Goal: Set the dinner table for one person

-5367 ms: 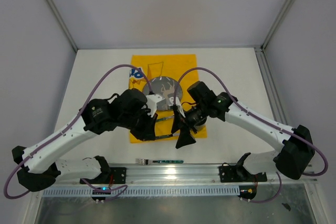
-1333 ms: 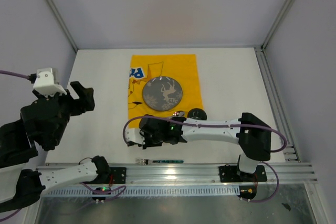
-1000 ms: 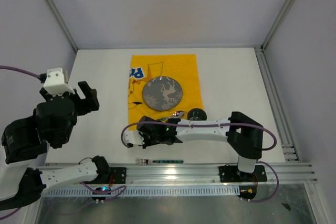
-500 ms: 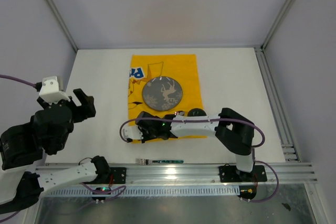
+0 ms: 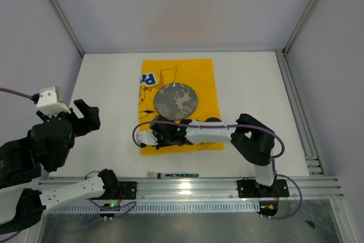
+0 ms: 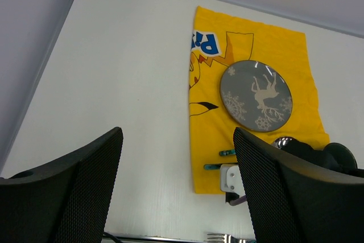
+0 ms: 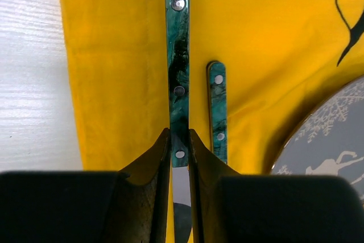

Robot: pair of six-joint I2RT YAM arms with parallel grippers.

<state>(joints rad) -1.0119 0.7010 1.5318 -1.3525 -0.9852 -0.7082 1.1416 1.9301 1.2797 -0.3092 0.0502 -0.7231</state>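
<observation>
The dinner table [image 5: 250, 83] is the broad white top that fills the floor of the enclosure, with the arm bases along its near edge. A yellow cartoon-printed cloth [image 5: 205, 78] lies on its middle. A grey plate [image 5: 176, 102] with a white stag and snowflakes sits on the cloth.

The right arm reaches low across to the cloth's near-left corner. The right gripper [image 7: 179, 138] is pinched tight on a green-handled piece of cutlery [image 7: 177, 38], its fingers at the end where the marbled, riveted handle meets the metal. The fingers hide the working end, so it may be a knife or a spoon. A second green handle [image 7: 216, 101] lies just beside it and parallel, between it and the plate.

A fork [image 5: 170, 174] with the same green handle lies off the cloth, on the table close to the near rail.

The left gripper [image 6: 177, 135] hangs high over the table's left side, its fingers spread wide with nothing between them.
</observation>
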